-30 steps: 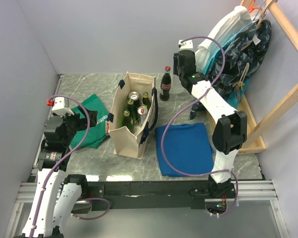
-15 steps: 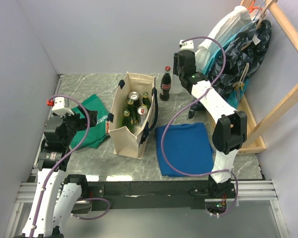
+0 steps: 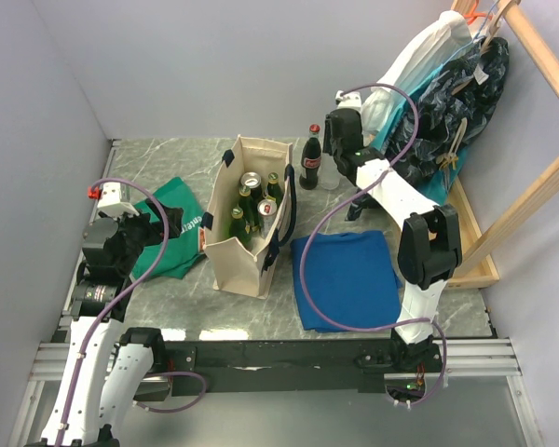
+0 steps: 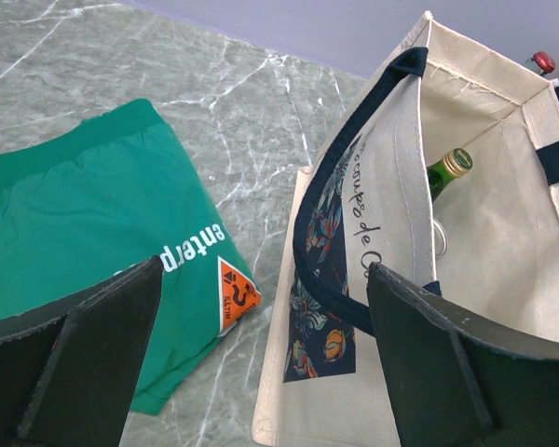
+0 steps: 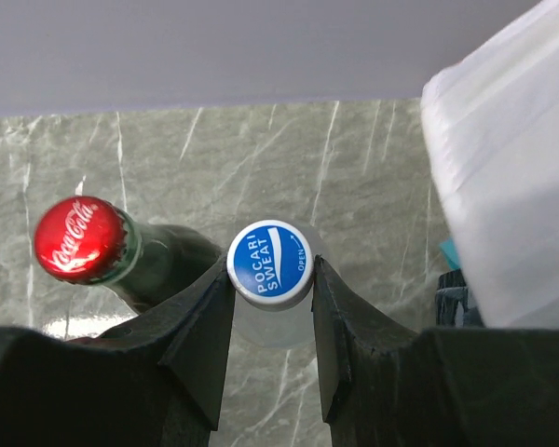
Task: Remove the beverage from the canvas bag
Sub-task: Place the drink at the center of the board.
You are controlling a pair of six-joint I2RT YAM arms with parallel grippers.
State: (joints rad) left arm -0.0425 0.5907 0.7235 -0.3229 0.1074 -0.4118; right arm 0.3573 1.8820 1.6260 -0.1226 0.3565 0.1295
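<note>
Right hand (image 5: 271,279): fingers pressed onto the neck of the Pocari Sweat bottle (image 5: 270,263), just under its blue cap.

Bottle position: outside the canvas bag (image 3: 235,256), at the far side of the desk (image 3: 168,168), just right of the Coca-Cola bottle (image 3: 310,160). Upright, long axis vertical, directly below the hand. Contact between its base and the desk cannot be confirmed.

Left hand (image 4: 265,275): fingers spread wide, holding nothing. It hangs over the green cloth (image 4: 74,214), facing the bag's left side.

Bag contents: cans (image 3: 252,180) and green bottles (image 3: 238,222), all standing necks-up.

Judgement: this bottle looks delivered, so the release should go straight up along its axis. The Coca-Cola bottle stands close on the left and could be tipped. Of the two, the left hand seems closer to the bag mouth.
</note>
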